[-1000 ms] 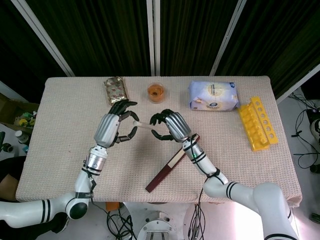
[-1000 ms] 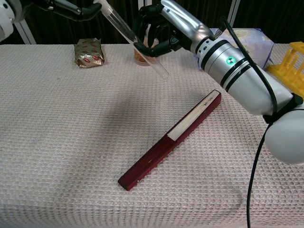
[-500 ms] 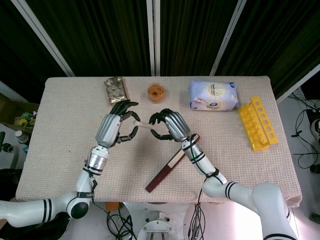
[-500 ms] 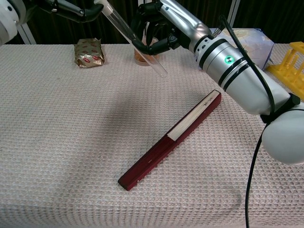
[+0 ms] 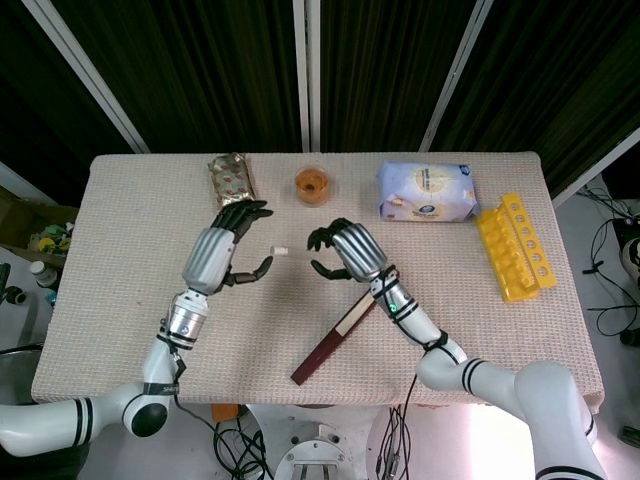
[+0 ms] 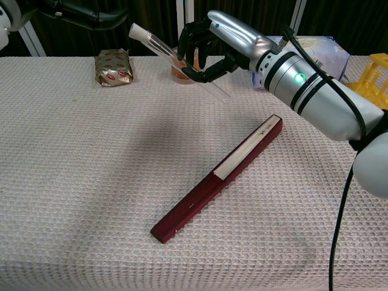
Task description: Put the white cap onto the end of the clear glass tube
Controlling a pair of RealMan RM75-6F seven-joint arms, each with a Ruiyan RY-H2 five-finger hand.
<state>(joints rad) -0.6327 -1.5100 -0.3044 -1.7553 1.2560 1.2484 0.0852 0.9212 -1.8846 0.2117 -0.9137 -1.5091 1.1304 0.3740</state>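
The clear glass tube [image 6: 182, 63] hangs in the air above the middle of the table's far half, tilted, its upper end pointing toward the left side and already wearing the white cap [image 6: 136, 29]. The right hand [image 6: 209, 51] grasps the tube around its middle with dark fingers [image 6: 189, 42] curled about the glass, the lower end poking out below the palm. From the head view the cap [image 5: 281, 250] shows as a small pale piece between the two hands. The left hand [image 5: 222, 252] sits just beside that capped end but apart from it, fingers spread and holding nothing; in the chest view only its dark fingers [image 6: 91, 17] reach in from the upper left. Directly behind the tube, near the table's far edge, stands a small cup with orange contents [image 5: 312, 185]. A foil-wrapped snack [image 6: 113, 66] lies toward the far left corner, a white bag [image 5: 427, 192] toward the far right, and a yellow rack [image 5: 515, 246] at the right edge. Nearer the front, a dark red folded fan lies slantwise on the woven table cover [image 6: 79, 182], under the right forearm.
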